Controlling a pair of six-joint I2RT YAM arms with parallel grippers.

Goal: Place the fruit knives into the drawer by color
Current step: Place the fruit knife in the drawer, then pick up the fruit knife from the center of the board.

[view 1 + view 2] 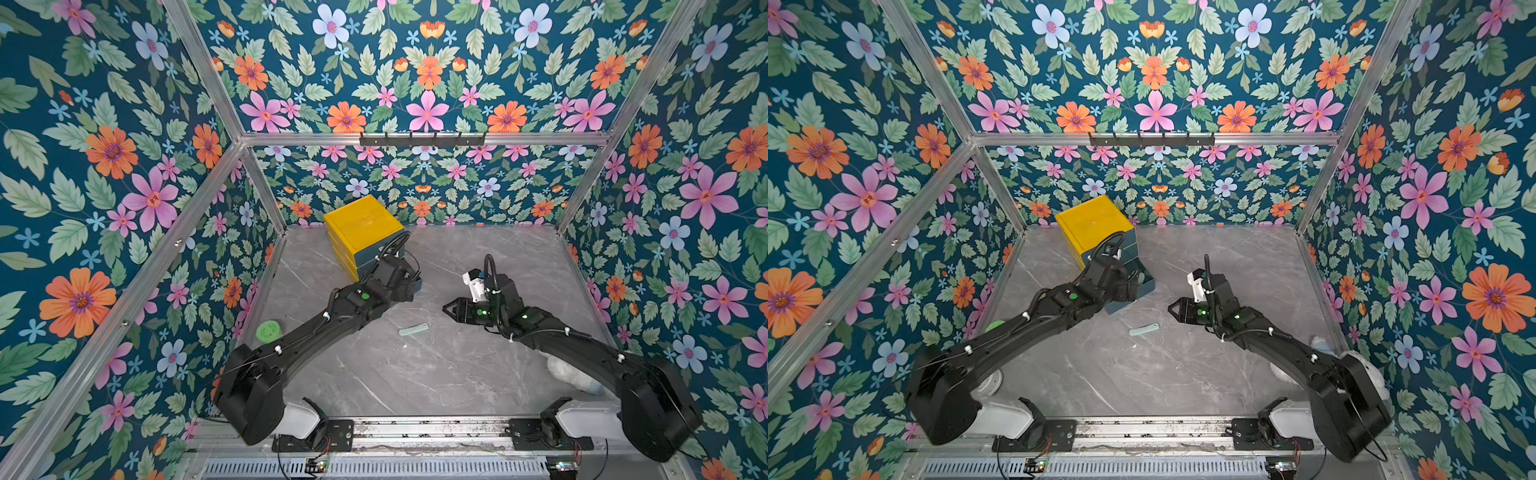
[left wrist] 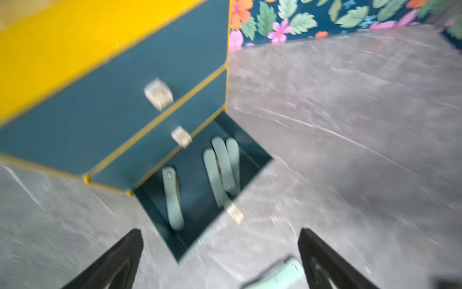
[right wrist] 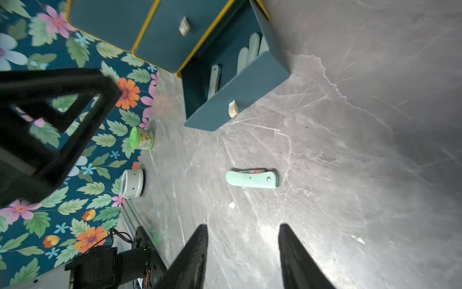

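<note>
While a green-lidded jar (image 1: 269, 331) stands at the counter's (image 1: 436, 374) left edge, the yellow cabinet (image 1: 361, 220) sits toward the back with its bottom drawer (image 3: 250, 82) pulled out and four mint knives (image 2: 225, 167) lying inside. Over that drawer's front the left hand (image 2: 220, 230) hangs wide and empty. Near the middle, one mint knife (image 1: 413, 330) lies flat on the counter. To its right the right hand (image 3: 242, 225) hovers, jaws half parted, holding nothing.
</note>
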